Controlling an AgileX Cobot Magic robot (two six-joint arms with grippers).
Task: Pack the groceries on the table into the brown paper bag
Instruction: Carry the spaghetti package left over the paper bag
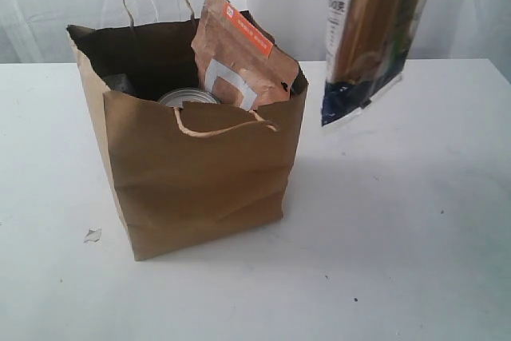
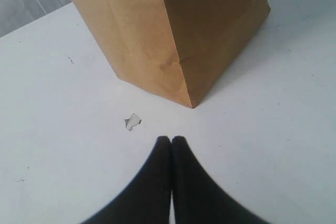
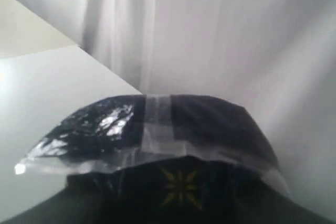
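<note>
- My right jaws grasp the dark-blue spaghetti packet (image 1: pixel 371 29) and hold it in the air. The grip itself sits above the exterior view's edge.
- The packet hangs lengthwise and slightly tilted. Its sealed lower end is well above the counter (image 1: pixel 399 237), to the right of the brown paper bag (image 1: pixel 200 173) and not touching it.
- In my right wrist view that glossy dark end (image 3: pixel 157 124) fills the foreground, with a white curtain (image 3: pixel 210 35) behind it.
- My left jaws are clenched, their two black tips pressed together with nothing between them, low over the counter (image 2: pixel 273 129).
- The bag (image 2: pixel 173 24) stands upright and open just ahead of my left jaws, a corner turned toward them.
- Inside the bag, the brown pouch with orange label (image 1: pixel 239 49) leans and sticks out above the rim.
- The lid of the pull-tab can (image 1: pixel 189 97) shows just beside the pouch.
- A small white scrap (image 1: pixel 93 235) lies on the counter near the bag's left corner, and my left wrist view also shows it (image 2: pixel 133 121).
</note>
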